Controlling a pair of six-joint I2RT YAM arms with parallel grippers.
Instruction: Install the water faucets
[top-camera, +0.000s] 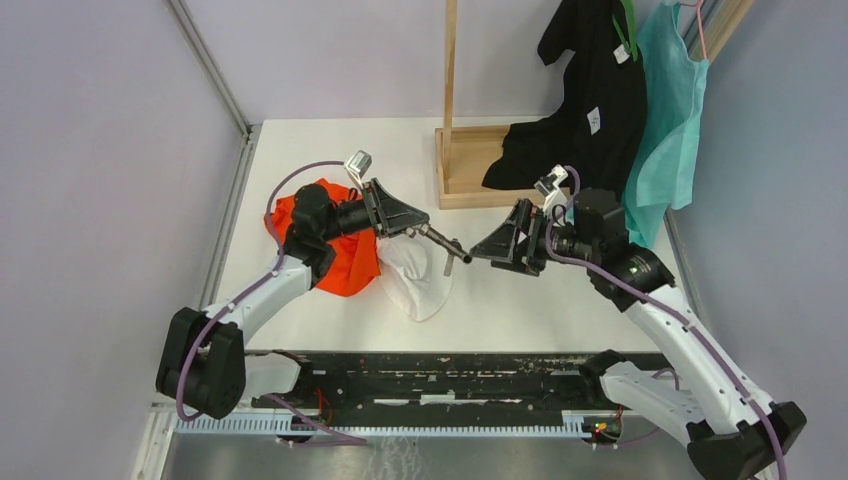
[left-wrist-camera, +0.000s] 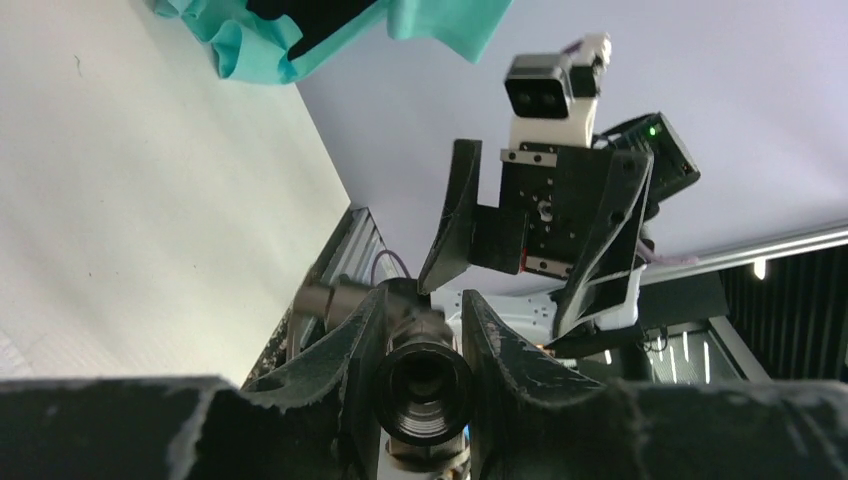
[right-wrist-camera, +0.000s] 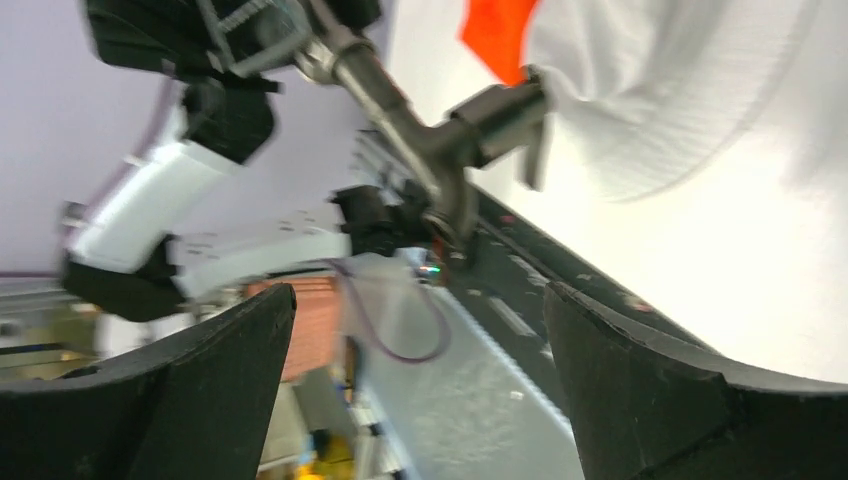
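Left gripper (left-wrist-camera: 425, 300) fingers, closest to my lens, pinch the water faucet (left-wrist-camera: 425, 378); right gripper (left-wrist-camera: 497, 305) spread wide.
On the left wrist view I see the faucet's round threaded mouth squeezed between both fingers, with one right fingertip just above it. On the right wrist view, the fingers (right-wrist-camera: 650, 400) stand far apart, and the blurred faucet sits ahead against a white cloth (right-wrist-camera: 660, 110). From above, the faucet hangs between both grippers over that cloth, with an orange cloth (top-camera: 345, 255) beside it on the table (top-camera: 530, 300).

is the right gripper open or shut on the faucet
Open: the right gripper stands spread wide with nothing between its fingers; the faucet is held by the left gripper.
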